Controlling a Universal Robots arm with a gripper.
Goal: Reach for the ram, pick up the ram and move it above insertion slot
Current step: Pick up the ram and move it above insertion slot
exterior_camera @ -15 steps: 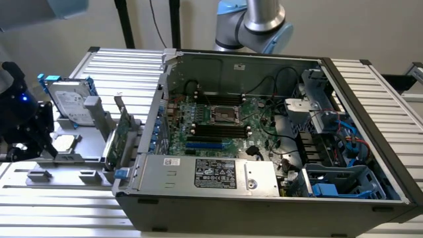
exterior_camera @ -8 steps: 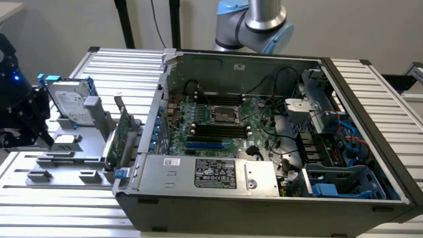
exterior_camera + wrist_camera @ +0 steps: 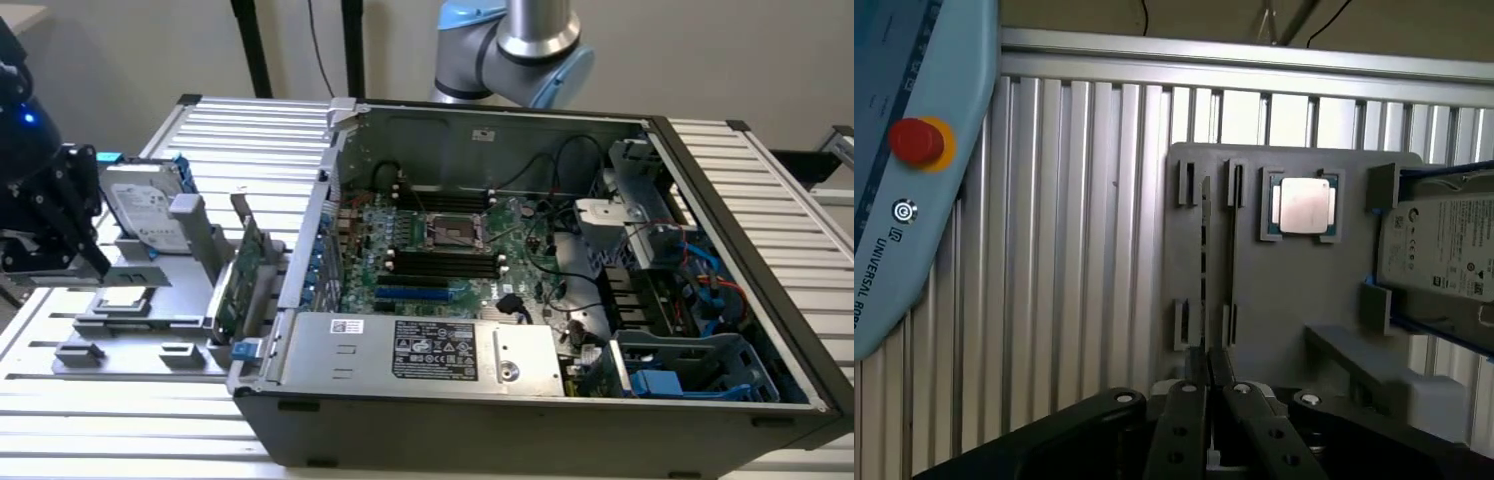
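Note:
The ram (image 3: pixel 1204 260) shows edge-on in the wrist view as a thin green strip with dark chips. It runs straight out from between my fingertips, over the grey holder (image 3: pixel 1254 300). My gripper (image 3: pixel 1210 385) is shut on its near end. In the exterior view the gripper (image 3: pixel 54 250) hangs at the far left, above the holder (image 3: pixel 147 325), whose two slotted clips stand bare. The black insertion slots (image 3: pixel 441 262) lie on the motherboard inside the open computer case (image 3: pixel 534 400), well to the exterior view's right of the gripper.
The holder also carries a hard drive (image 3: pixel 144 205), a CPU (image 3: pixel 1301 205) and a larger green expansion card (image 3: pixel 238 285) with a blue tab beside the case wall. A teach pendant (image 3: pixel 904 150) with a red button lies on the ribbed table. Cables and drive cages fill the case's right side.

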